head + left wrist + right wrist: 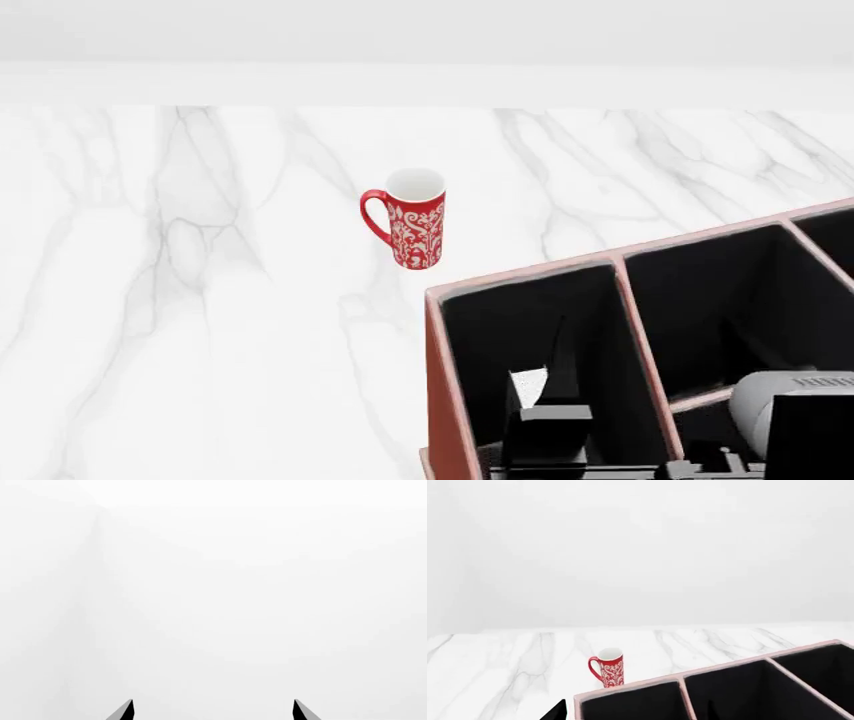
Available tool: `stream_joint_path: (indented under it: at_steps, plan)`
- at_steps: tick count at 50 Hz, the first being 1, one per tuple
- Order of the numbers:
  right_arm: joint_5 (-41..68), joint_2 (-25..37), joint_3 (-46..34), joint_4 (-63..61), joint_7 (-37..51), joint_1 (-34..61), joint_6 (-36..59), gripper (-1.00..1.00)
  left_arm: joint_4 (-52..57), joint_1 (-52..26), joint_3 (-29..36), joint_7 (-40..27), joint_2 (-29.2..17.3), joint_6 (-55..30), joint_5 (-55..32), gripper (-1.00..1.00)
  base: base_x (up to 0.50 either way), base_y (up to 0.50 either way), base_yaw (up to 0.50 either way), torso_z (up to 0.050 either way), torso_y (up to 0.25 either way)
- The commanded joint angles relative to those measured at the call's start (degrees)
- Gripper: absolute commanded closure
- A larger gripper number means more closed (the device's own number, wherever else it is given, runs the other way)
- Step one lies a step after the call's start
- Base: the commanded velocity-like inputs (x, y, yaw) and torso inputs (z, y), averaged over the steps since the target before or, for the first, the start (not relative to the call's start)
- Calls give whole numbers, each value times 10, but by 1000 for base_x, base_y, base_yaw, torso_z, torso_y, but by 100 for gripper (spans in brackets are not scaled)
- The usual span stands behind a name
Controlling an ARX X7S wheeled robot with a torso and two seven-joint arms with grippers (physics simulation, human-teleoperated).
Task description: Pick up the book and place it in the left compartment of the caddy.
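1. Deep in the caddy's [534,275] left compartment [521,320], at five o'clock from the mug [416,220], the book [530,385] stands on edge, likely to suit the narrow slot.
2. Right fingers [557,711] appear spread, gripping nothing; left fingers [125,712] gape empty, parked clear.

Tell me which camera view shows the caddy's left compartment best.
The head view: it looks down into the left compartment, showing its black lining and pinkish rim, with the right gripper above it. The right wrist view shows only its rim and upper interior. The left wrist view shows none of it.
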Motion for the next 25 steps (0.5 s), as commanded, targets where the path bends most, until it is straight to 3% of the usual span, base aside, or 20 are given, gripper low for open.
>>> stream_joint_path:
  at_steps: [1,25]
  plan:
    - [-43,5,3,-31,9,-17,1,-100,3,13,-2,4,5,18,-3,-100,0,0,0,0,0]
    - [-113,7,0,-60,-12,-35,-20,-100,2,18,-1,-12,-10,29,-16,-100,0,0,0,0,0]
